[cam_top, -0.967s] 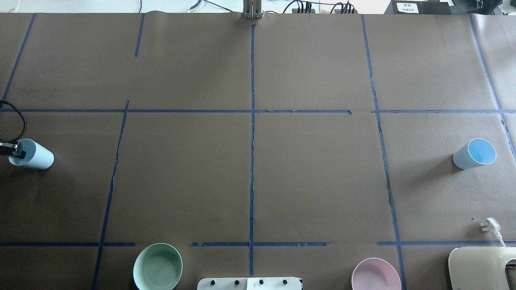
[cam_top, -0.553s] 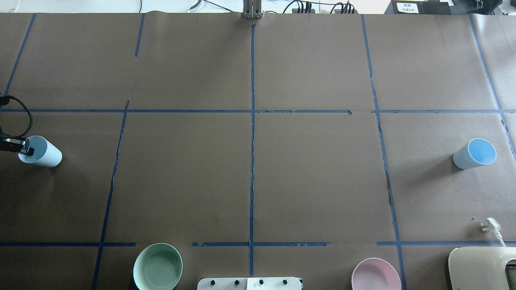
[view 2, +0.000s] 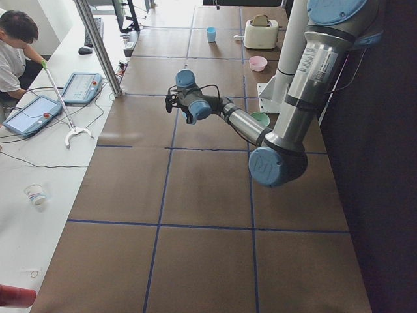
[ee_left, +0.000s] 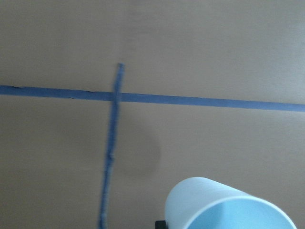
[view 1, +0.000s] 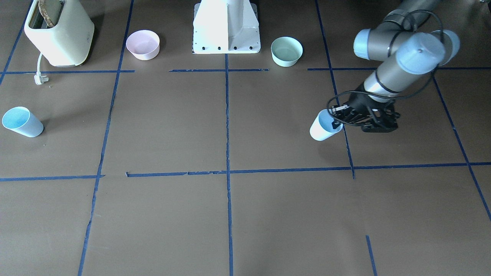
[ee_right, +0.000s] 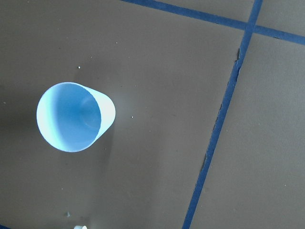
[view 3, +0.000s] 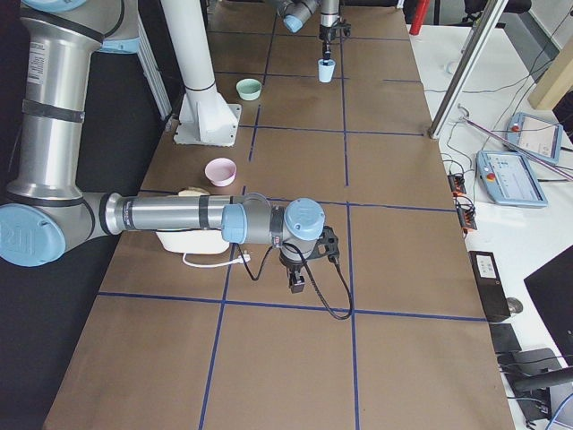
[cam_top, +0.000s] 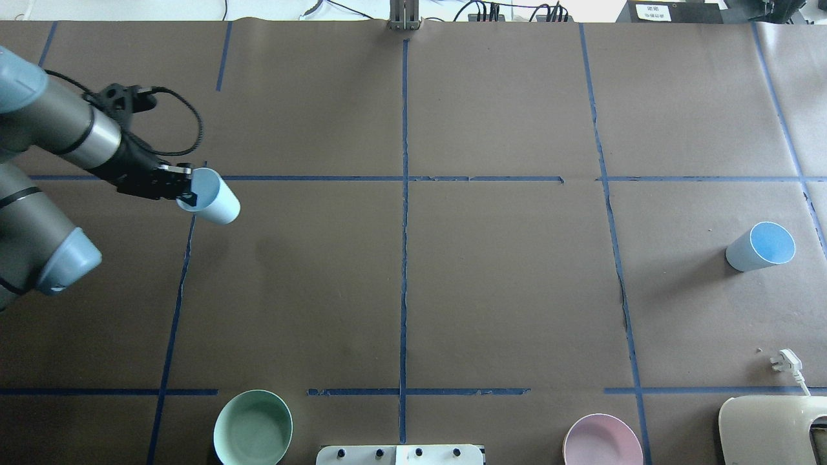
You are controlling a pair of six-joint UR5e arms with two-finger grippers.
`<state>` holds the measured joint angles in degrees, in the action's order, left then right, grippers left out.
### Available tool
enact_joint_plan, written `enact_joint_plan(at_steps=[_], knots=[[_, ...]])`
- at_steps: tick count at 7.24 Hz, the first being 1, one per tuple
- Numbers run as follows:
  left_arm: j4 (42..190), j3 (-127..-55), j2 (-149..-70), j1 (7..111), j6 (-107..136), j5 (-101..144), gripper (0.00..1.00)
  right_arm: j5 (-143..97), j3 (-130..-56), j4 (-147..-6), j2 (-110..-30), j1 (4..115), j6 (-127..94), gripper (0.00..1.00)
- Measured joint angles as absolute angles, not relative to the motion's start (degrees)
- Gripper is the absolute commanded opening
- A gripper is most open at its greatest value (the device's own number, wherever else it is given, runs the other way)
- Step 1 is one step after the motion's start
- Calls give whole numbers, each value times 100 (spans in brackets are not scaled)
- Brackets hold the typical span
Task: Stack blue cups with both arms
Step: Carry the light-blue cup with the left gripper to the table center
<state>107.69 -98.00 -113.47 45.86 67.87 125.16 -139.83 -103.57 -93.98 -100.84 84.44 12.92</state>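
- The left arm reached in from far to the left of the white robot base, its wrist turned so that the fingers met the cup at the rim.
- The left gripper was pinched on the rim of the carried cup, one finger inside the mouth and one outside the wall. This hold left the tapered bottom free to drop into another cup. The cup hung mouth-up, ahead of the base and well to its left. Its shadow in the left wrist view suggested it was clear of the table.
- The mint-green bowl sat just left of the base and the pink bowl just right of it. Both lay off the line between the cups.
- The standing cup stood far to the base's right, well apart from the carried one, with its open mouth ready to receive.
- The right gripper showed only in the right side view, so I could not tell how its jaws stood. Its wrist camera looked down into the standing cup, probably lined up to take or steady it.
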Motion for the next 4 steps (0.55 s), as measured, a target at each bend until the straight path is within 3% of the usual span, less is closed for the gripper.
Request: enact_joint_plan(at_steps=[3, 4], knots=[[10045, -9022, -13099, 3508, 8096, 11417, 0, -13983, -10362, -9401, -10081, 8443, 1292, 100], [10022, -8724, -13411, 3342, 8229, 11200, 6, -13983, -10362, -9403, -10081, 8444, 1292, 100]])
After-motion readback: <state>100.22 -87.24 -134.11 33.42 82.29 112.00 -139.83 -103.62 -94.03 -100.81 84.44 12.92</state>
